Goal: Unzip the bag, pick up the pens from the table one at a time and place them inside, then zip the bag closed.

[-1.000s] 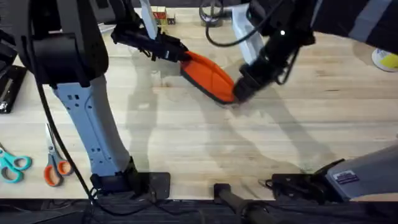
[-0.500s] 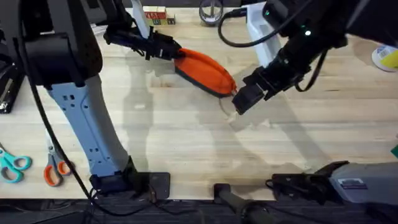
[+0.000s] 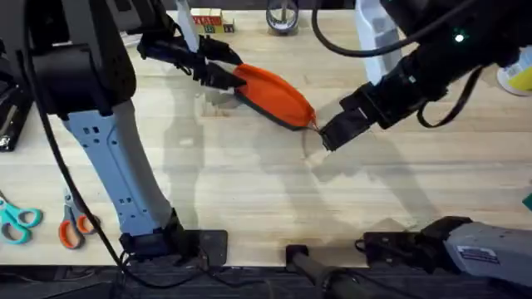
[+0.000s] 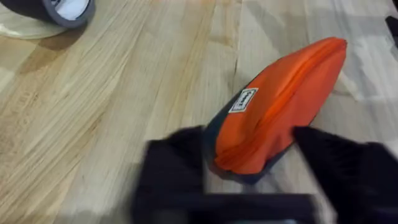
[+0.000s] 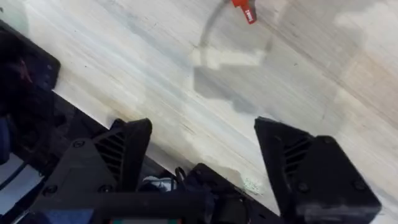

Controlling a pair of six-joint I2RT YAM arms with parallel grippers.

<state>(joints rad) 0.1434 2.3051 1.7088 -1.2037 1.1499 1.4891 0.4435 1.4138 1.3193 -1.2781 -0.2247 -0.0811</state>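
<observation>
The bag (image 3: 274,95) lies on the table (image 3: 249,191) with its long axis slanting from the left tool (image 3: 218,75), which is letting go of its far end, down toward the right tool (image 3: 328,137). The right tool is wide and empty, just beside the near tip where the red pull tab (image 5: 244,9) hangs. The zipper looks shut; what the bag contains is hidden.

The left arm rises from its near-left base and reaches to the far side, its left gripper (image 3: 223,76) opening, black fingers (image 4: 177,165) parting on both sides. The right arm stretches in from the far right, its right gripper (image 3: 329,136) spread wide, holding nothing.
</observation>
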